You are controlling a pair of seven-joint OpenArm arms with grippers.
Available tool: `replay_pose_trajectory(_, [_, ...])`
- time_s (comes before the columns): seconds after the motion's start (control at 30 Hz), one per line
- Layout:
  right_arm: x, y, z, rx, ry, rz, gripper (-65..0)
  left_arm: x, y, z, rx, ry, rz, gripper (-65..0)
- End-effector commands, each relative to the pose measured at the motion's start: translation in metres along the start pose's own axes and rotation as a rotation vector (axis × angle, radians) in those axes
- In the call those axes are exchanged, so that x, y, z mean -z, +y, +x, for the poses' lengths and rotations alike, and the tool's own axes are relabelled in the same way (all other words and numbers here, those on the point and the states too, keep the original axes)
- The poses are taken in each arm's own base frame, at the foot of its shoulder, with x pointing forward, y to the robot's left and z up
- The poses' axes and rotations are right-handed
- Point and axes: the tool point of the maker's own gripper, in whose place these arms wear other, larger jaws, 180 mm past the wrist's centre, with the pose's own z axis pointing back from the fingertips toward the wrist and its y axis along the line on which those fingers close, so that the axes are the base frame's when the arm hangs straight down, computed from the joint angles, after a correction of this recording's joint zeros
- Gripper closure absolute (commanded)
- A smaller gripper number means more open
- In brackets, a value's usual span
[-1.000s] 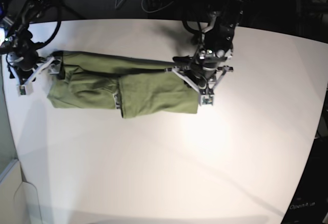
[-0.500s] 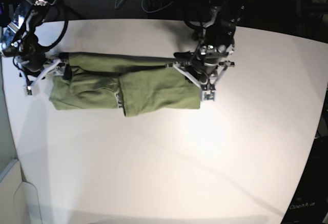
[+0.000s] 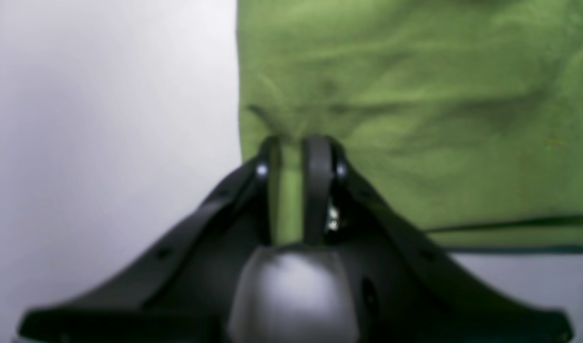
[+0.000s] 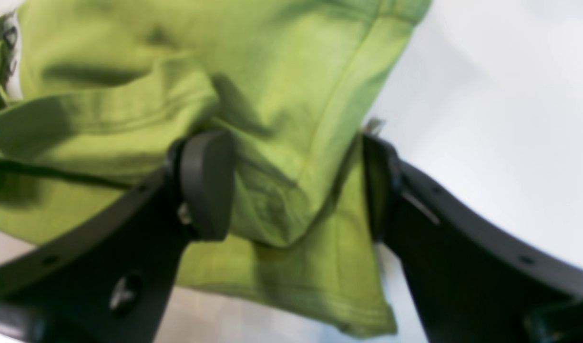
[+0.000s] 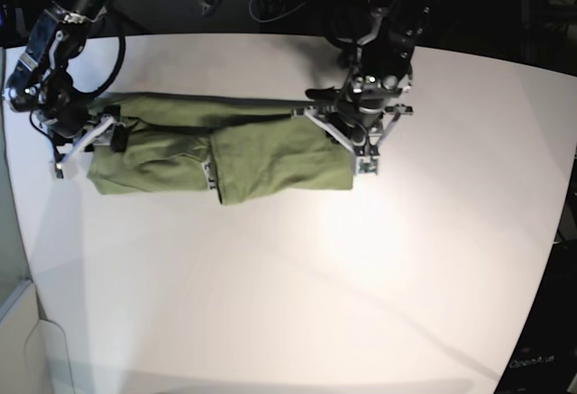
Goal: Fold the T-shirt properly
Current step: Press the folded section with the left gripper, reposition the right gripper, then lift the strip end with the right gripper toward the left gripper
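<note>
T-shirt (image 3: pixel 405 109) filled the upper right of the left wrist view, olive green and wrinkled, with its straight edge running down the frame's middle against the white table (image 3: pixel 105 119). I saw the left hand (image 3: pixel 298 147) with its dark fingers drawn nearly together at the lower centre, a narrow strip of green cloth pinched between them right at that edge.

In the right wrist view the shirt (image 4: pixel 281 85) hung in loose folds across the upper left and centre, a hemmed corner drooping toward the lower middle. I had the right hand (image 4: pixel 296 186) spread wide, one finger (image 4: pixel 205 186) left of centre and the other right of it, cloth bunched in the gap; I could not tell whether they gripped it.

From the base view the shirt (image 5: pixel 243 146) lay as a long folded band across the upper left of the table (image 5: pixel 361 277). The right hand (image 5: pixel 86 137) sat at its left end, the left hand (image 5: pixel 356 137) at its right end.
</note>
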Motion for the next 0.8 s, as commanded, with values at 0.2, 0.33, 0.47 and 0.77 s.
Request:
replay_pose_trajectory(0.2, [-0.008,-0.014,0.012,-0.043,-0.008,-0.029,-36.7,-0.001,0.0,-0.005,-0.002,0.029,0.002,-7.9])
replay_pose_trajectory(0.33, [-0.011,-0.021,0.011,-0.046,0.001,-0.041,-36.7,-0.001,0.0,-0.005,-0.002,0.029,0.002,-7.9])
replay_pose_trajectory(0.47, [-0.007,-0.013,0.004,-0.031,0.006,-0.022,-36.1,-0.001,0.0,-0.005,-0.002,0.029,0.002,-7.9])
replay_pose_trajectory(0.77, [0.0,0.001,0.001,-0.01,0.003,0.004,-30.5,-0.001,-0.002,-0.005,-0.001,0.029,-0.005,-7.9])
